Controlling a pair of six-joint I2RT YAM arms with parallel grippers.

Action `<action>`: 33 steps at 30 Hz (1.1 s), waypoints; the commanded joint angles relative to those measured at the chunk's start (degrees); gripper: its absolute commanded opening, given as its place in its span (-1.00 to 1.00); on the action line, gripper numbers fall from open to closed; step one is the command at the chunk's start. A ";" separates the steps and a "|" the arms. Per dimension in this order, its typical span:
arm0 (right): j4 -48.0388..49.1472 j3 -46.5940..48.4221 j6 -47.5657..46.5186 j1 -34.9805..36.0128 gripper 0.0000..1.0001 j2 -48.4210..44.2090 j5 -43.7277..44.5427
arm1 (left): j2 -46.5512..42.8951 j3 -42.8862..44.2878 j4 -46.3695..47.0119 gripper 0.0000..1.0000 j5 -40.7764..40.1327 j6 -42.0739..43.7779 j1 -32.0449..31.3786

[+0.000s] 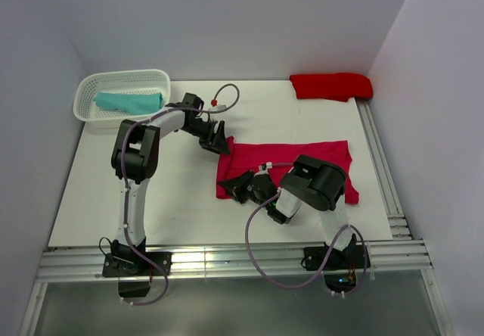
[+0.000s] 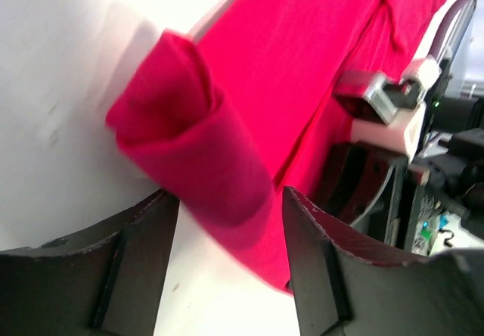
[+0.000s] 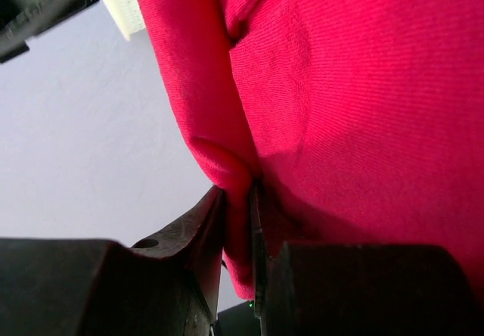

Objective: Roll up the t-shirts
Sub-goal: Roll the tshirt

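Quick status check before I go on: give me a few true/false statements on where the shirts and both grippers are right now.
1. The teal t-shirt lies in the white basket. True.
2. The right gripper is open, clear of cloth. False: it is shut on a fold of the crimson t-shirt.
3. The scarlet t-shirt sits bundled at the table's far right corner. True.
4. The crimson t-shirt is fully rolled. False: only its left edge is curled and the rest lies flat.
5. The left gripper hovers over the basket. False: it straddles the crimson t-shirt's rolled corner.
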 commanded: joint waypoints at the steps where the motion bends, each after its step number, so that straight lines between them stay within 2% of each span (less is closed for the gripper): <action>1: -1.36 -2.96 3.12 -0.38 -0.78 3.11 -2.02 | 1.55 -0.35 6.33 0.24 -3.75 -5.48 -2.06; 4: -0.48 -3.75 3.30 -0.29 -0.75 3.11 -3.24 | 1.20 0.01 6.61 0.05 -9.35 -7.95 -2.76; 5: -0.74 -3.93 2.95 -0.29 -0.74 2.93 -3.42 | 0.94 0.01 6.34 -0.15 -11.30 -8.30 -3.29; 7: -3.54 -4.02 2.24 -0.29 -0.69 1.53 -3.34 | 0.06 0.09 5.11 -0.36 -16.73 -8.48 -3.90; 8: -5.30 -3.76 1.02 -0.29 -0.67 -0.30 -3.16 | -0.29 0.18 4.59 -0.59 -18.59 -8.65 -4.34; 11: -14.95 -2.36 -1.96 0.32 -0.51 -5.22 -2.37 | -1.52 0.18 2.48 -0.87 -25.45 -8.57 -5.05; 12: -21.25 -1.65 -2.76 0.85 -0.46 -6.55 -0.72 | -2.31 -0.25 2.30 -0.91 -26.69 -8.57 -5.14; 14: -27.96 0.97 -5.56 1.55 -0.39 -10.49 1.74 | -2.93 -0.52 1.42 -0.99 -29.67 -8.31 -5.58; 15: -35.39 2.21 -6.37 2.60 -0.36 -11.73 2.72 | -3.02 -0.52 1.16 -0.99 -30.65 -8.04 -5.58; 18: -48.93 7.22 -9.09 4.71 -0.28 -14.82 7.01 | -3.37 -0.52 0.19 -0.99 -33.46 -8.04 -5.75; 21: -56.61 10.74 -10.24 7.53 -0.26 -15.88 8.78 | -3.20 -0.61 -0.34 -0.99 -34.69 -8.13 -5.75; 26: -65.15 15.13 -11.29 10.69 -0.11 -17.54 11.51 | -3.28 -0.78 -0.87 -0.99 -35.58 -8.74 -5.75; 28: -72.26 17.24 -12.34 11.57 0.01 -18.60 14.48 | -3.46 -0.78 -1.13 -0.99 -36.45 -8.83 -6.02; 33: -86.84 26.20 -15.33 13.33 0.11 -21.50 19.33 | -3.11 0.27 -2.01 -0.99 -37.16 -8.92 -6.46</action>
